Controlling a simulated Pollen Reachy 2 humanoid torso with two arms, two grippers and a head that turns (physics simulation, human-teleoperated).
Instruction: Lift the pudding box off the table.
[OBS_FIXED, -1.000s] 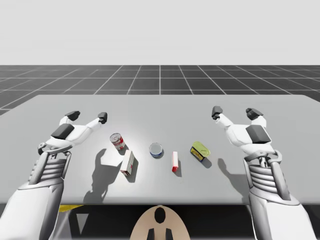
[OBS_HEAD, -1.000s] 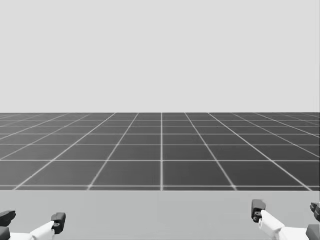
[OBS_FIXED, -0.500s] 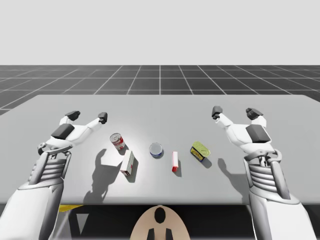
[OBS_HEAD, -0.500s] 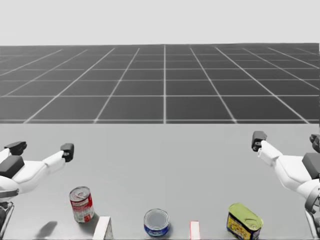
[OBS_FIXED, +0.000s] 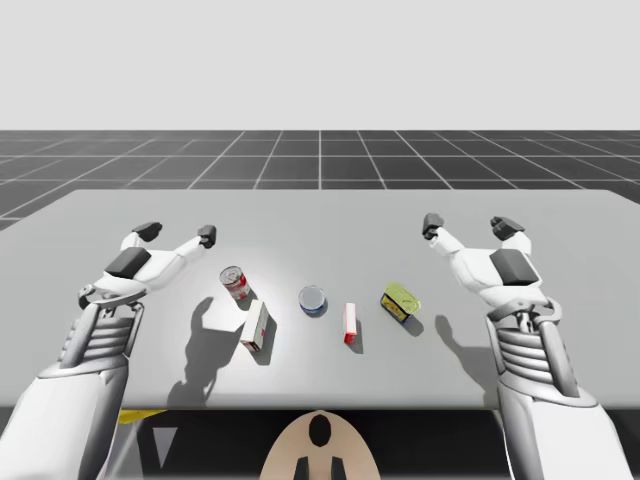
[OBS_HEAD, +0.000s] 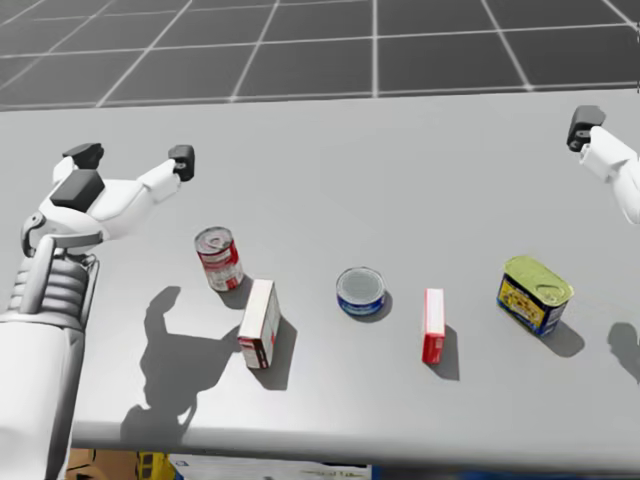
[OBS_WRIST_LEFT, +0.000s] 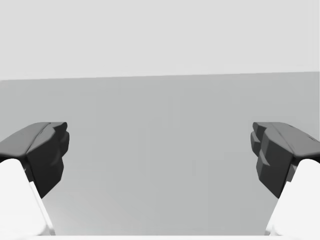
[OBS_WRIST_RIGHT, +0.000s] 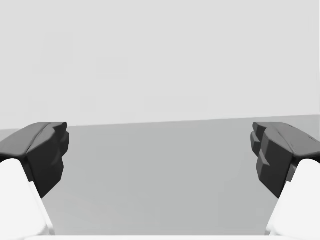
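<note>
Beside the red can (OBS_HEAD: 219, 258), the pudding box (OBS_HEAD: 258, 323) awaits my spread left pincer (OBS_HEAD: 132, 158), best lowered squarely astride its broad faces

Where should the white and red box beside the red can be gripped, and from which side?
Grip the white and red box across its two broad faces, near the top edge, coming down from above. It stands upright on a narrow edge, so its thin side probably fits my open left gripper, the nearer one.
</note>
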